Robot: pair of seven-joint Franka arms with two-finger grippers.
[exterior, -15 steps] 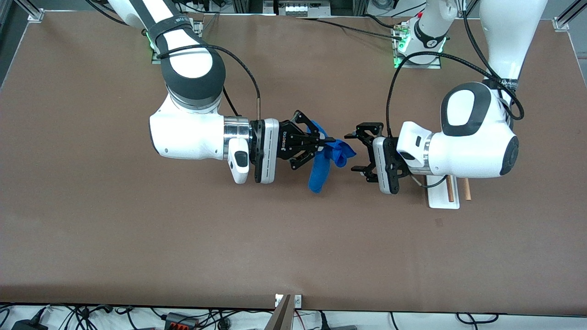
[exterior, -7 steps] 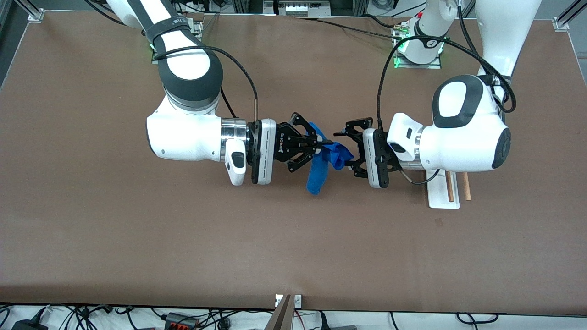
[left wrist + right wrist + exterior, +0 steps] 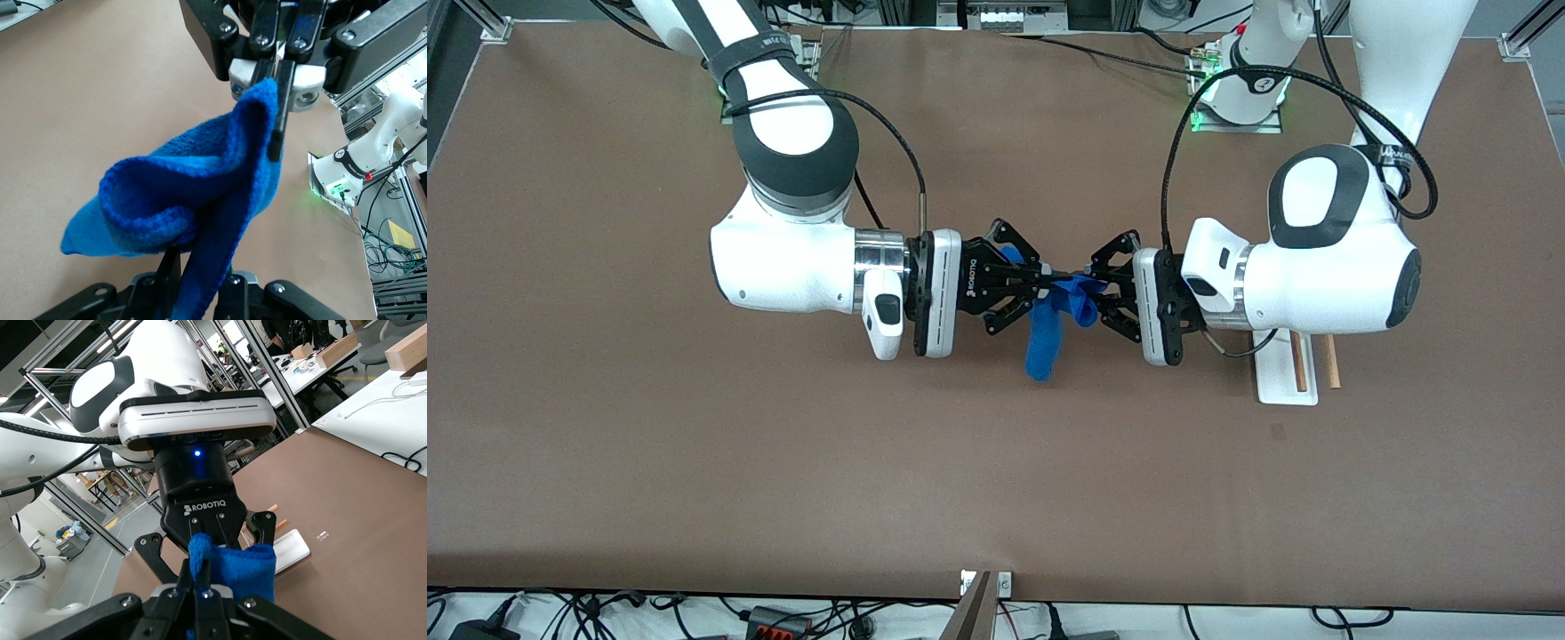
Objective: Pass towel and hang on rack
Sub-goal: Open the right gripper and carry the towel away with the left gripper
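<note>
A blue towel (image 3: 1047, 331) hangs in the air over the middle of the table, between the two grippers that face each other. My right gripper (image 3: 1055, 283) is shut on one upper corner of the towel (image 3: 241, 571). My left gripper (image 3: 1081, 284) has its fingers pressed on the bunched fold of the towel (image 3: 200, 187) from the other end. The loose tail droops toward the table. The rack (image 3: 1286, 388), with a white base and two wooden rods, stands on the table under the left arm's wrist, partly hidden by it.
Both arm bases, with green lights and cables, stand along the table edge farthest from the front camera. A small metal bracket (image 3: 985, 583) sits at the table edge nearest that camera. Brown tabletop (image 3: 783, 462) spreads around the arms.
The left gripper moved in toward the towel and drew its open fingers together on the towel. The right gripper kept its hold and barely shifted.
</note>
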